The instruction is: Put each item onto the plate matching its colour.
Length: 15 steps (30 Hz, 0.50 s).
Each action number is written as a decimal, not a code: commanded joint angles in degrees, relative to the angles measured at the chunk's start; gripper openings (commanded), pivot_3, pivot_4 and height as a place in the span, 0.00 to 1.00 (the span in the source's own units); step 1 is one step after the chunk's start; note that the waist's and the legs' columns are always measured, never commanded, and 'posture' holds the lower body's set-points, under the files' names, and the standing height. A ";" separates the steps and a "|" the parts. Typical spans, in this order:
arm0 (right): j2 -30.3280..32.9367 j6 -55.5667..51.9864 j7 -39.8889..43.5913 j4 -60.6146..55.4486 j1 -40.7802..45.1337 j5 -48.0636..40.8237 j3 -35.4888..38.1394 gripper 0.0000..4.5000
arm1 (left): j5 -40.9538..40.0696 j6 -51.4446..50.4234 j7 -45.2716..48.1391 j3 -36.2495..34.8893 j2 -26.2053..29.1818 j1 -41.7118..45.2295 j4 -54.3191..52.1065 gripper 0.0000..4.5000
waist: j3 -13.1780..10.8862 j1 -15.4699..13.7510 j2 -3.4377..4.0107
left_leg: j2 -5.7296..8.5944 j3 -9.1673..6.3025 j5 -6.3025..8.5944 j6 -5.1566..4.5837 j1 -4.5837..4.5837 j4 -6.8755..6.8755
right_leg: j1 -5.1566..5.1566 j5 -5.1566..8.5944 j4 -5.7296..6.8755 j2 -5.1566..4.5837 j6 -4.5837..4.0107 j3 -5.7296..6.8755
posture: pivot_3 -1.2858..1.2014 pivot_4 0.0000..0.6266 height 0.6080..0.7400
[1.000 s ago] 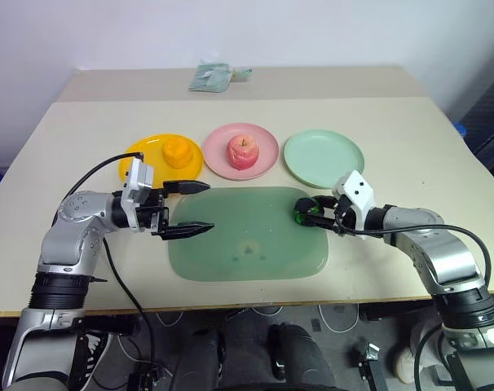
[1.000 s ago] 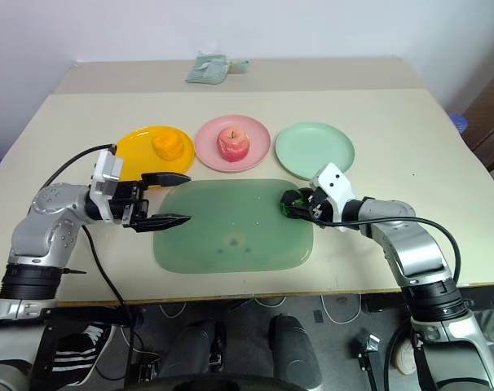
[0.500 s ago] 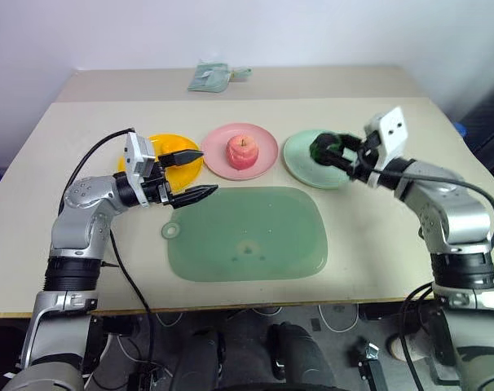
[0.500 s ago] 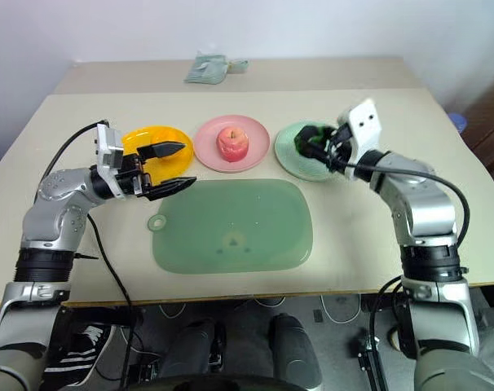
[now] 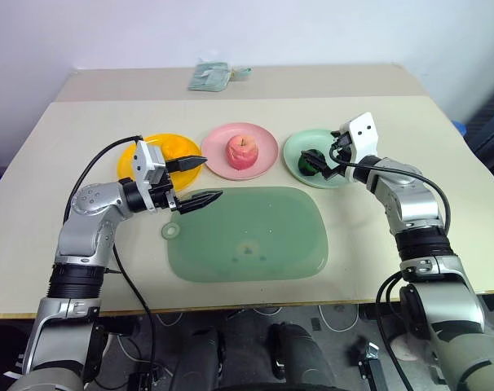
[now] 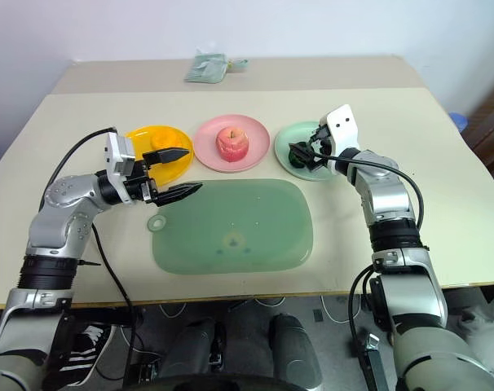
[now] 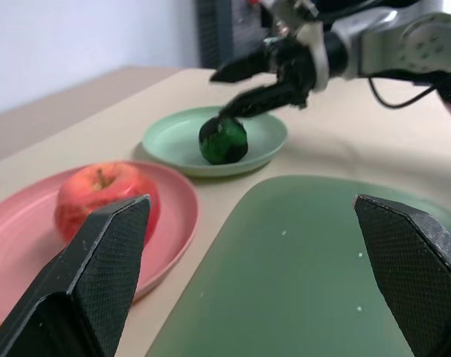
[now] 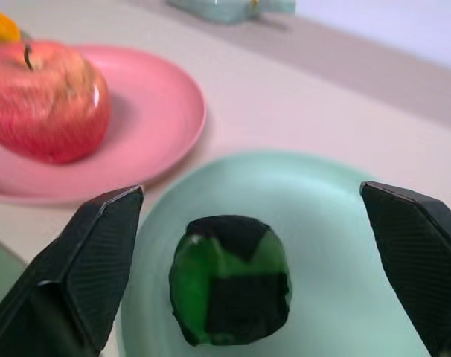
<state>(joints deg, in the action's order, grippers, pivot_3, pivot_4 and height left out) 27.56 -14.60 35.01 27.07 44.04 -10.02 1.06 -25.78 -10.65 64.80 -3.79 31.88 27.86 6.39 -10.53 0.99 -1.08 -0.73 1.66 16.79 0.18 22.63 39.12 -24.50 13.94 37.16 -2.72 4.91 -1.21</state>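
Observation:
The dark green fruit rests on the mint green plate, apart from both fingers. My right gripper is open and level just above that plate, with one finger on each side of the fruit. The pink-red apple lies on the pink plate. The orange-yellow fruit sits on the yellow plate, partly hidden behind my left gripper. That gripper is open and empty at the mat's far-left corner, pointing toward the plates.
A large green mat with a small round tab lies in front of the three plates. A pale green cloth bundle sits at the back of the table. Bare tabletop surrounds the mat.
My right gripper carried the green fruit from the mat's right edge up to the mint plate, then opened and let it go. The left gripper swung slightly and stayed open.

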 commanded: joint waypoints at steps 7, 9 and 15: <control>5.60 -9.50 16.70 -35.12 -12.52 -20.79 6.35 0.99 | -3.77 1.53 2.30 -4.93 2.12 0.27 0.99 1.00 | -0.01 -0.35 0.02 | -0.06 -0.07 0.02 -0.02 0.03 -0.07 | -0.01 0.00 -0.06 0.00 0.00 0.07 | 0.52 0.24 0.96; 8.26 -13.74 18.04 -42.81 -17.56 -24.99 7.12 0.99 | -3.96 2.71 4.12 -5.83 2.97 1.01 3.84 1.00 | -0.01 -0.38 0.02 | -0.05 -0.07 0.02 -0.02 0.02 -0.05 | 0.03 0.00 -0.06 -0.03 0.00 0.07 | 0.52 0.24 0.96; 14.90 -15.44 20.37 -55.71 -31.38 -26.83 8.66 0.99 | -2.78 7.24 9.89 -8.04 6.90 3.55 13.91 1.00 | -0.01 -0.21 0.00 | -0.05 -0.03 0.01 -0.01 -0.03 0.03 | 0.06 0.01 -0.06 0.01 -0.04 0.07 | 0.52 0.24 0.96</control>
<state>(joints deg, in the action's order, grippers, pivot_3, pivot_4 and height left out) 41.86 -31.20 55.15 -25.36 13.15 -36.68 7.90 -28.16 -5.17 73.22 -9.95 37.49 30.04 19.60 -10.54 0.78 -1.07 -0.80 1.64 16.81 0.16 22.60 39.15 -24.45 13.95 37.09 -2.67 4.87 -1.15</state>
